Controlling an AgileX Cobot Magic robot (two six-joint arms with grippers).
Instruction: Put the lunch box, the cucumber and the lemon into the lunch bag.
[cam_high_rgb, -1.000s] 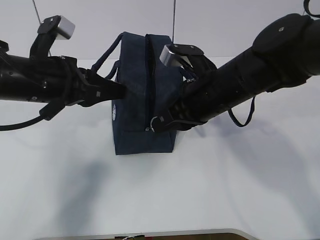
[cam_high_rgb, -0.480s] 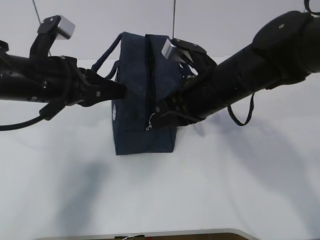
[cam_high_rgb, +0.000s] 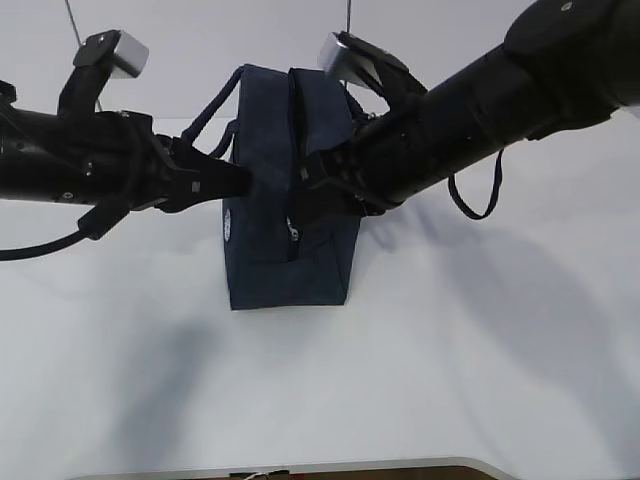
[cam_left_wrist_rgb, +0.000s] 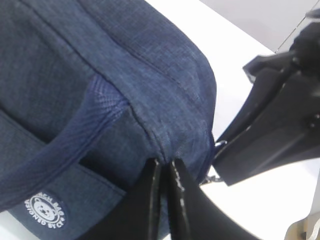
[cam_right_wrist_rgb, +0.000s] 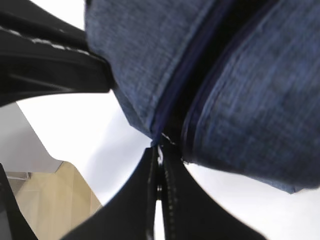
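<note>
The dark navy lunch bag (cam_high_rgb: 265, 255) stands upright in the middle of the white table, its zipper running down the top and front. My left gripper (cam_high_rgb: 245, 180) is shut, pinching the fabric of the bag's left side (cam_left_wrist_rgb: 164, 162). From the right, my right gripper (cam_high_rgb: 305, 185) is shut on the zipper pull (cam_right_wrist_rgb: 160, 149), partway up the front of the bag. In the right wrist view a dark gap shows between the zipper's edges on the lunch bag (cam_right_wrist_rgb: 260, 100). The lunch box, the cucumber and the lemon are out of view.
One loop handle (cam_high_rgb: 210, 115) arches over my left gripper; the other handle (cam_high_rgb: 480, 200) hangs behind the right arm. White table (cam_high_rgb: 450, 350) spreads around the bag. A pale wall stands behind, and the table's front edge runs along the bottom.
My right gripper has moved from the zipper's lower end up along the zipper line, taking the silver ring pull with it. The left gripper has held still.
</note>
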